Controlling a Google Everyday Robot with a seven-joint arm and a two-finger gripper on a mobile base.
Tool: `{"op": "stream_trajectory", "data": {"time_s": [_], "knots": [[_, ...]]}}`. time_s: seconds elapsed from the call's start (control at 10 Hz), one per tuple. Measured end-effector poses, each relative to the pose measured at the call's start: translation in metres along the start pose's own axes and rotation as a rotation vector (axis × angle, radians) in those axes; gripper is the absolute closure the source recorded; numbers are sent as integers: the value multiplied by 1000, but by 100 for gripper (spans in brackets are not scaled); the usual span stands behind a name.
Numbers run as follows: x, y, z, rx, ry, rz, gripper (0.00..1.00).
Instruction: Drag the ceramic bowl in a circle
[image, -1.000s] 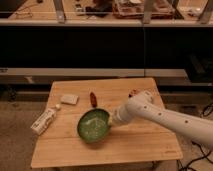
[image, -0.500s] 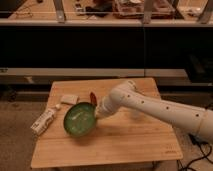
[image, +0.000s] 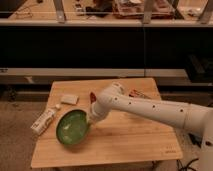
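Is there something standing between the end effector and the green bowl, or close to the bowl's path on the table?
Nothing separates them: the end effector is at the bowl's right rim. A white tube lies just left of the bowl, near any leftward sweep.

Warm, dim feed, lit from overhead.
I see the table top (image: 135, 137) brightest, soft sheen on the white arm (image: 150, 107); shelving (image: 100, 50) behind near black; gripper (image: 93, 116) shaded at the ceramic bowl's (image: 72, 127) right rim.
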Motion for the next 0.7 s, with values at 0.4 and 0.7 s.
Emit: {"op": "stream_trajectory", "data": {"time_s": [0.4, 0.7], "knots": [[-36, 9, -1, 23, -2, -43, 100], [-66, 20, -1, 32, -5, -76, 100]]}}
